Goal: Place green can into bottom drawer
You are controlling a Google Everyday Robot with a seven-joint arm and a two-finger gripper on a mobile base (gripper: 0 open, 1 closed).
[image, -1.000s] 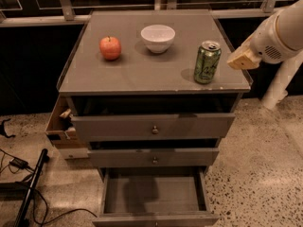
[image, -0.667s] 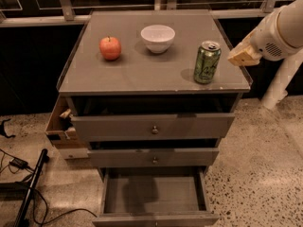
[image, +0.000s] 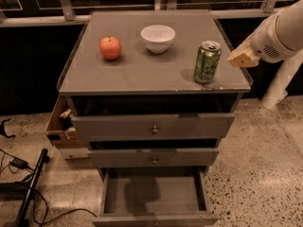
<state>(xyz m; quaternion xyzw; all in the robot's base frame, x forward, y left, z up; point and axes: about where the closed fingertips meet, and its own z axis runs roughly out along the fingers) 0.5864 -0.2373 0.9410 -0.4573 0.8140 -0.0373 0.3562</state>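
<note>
The green can (image: pixel 207 62) stands upright near the front right corner of the grey cabinet top (image: pixel 142 74). The bottom drawer (image: pixel 155 195) is pulled out and its inside looks empty. My gripper (image: pixel 243 57) is at the end of the white arm on the right, just right of the can and apart from it, level with its upper half.
A red apple (image: pixel 110 48) and a white bowl (image: pixel 157 38) stand around the middle of the top. The two upper drawers (image: pixel 154 126) with round knobs are slightly open. A cardboard box (image: pixel 60 126) sits left of the cabinet. Cables and a dark bar (image: pixel 28 193) lie on the floor at left.
My gripper has barely moved. The can and the drawers have not moved.
</note>
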